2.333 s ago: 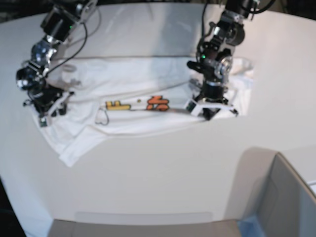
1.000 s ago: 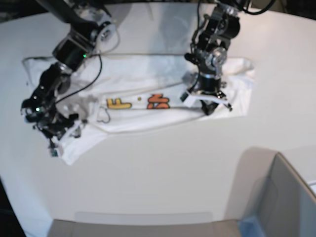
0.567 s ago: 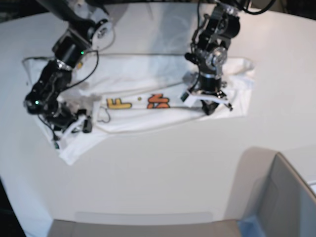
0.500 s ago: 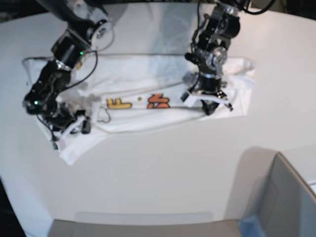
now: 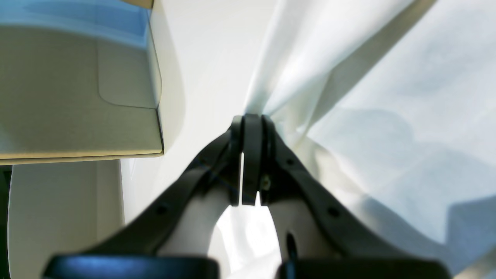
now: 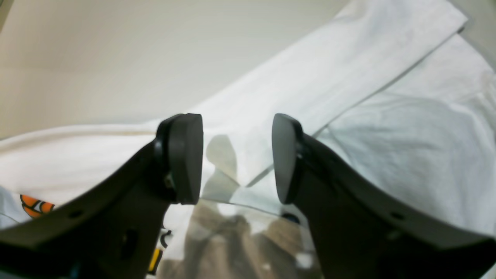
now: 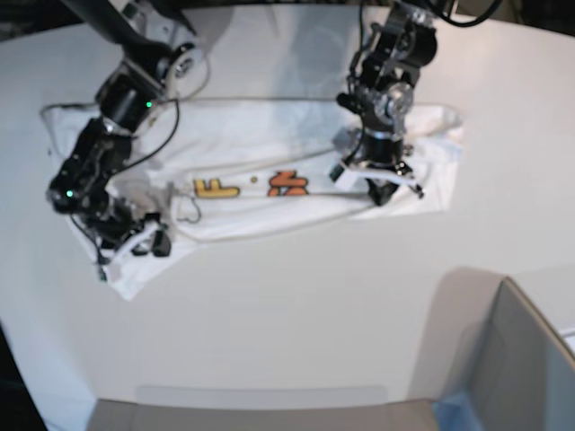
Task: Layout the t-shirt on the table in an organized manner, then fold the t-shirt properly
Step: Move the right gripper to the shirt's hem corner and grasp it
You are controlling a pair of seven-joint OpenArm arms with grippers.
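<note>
Two pincers over the t-shirt [image 7: 269, 162]; left pincer [image 5: 248, 120] pinching its cloth, right pincer [image 6: 236, 155] spread wide

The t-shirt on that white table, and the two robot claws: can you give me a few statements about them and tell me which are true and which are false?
1. The left gripper is pinched shut on the t-shirt. True.
2. The right gripper is clamped shut. False: its jaws stand apart over the cloth, holding nothing.
3. The shirt is folded into a neat small square. False: it lies spread and wrinkled across the table.
4. Yellow and orange lettering shows on the shirt. True.
5. A grey box sits on top of the shirt. False: it stands apart, at the table's near corner.
</note>
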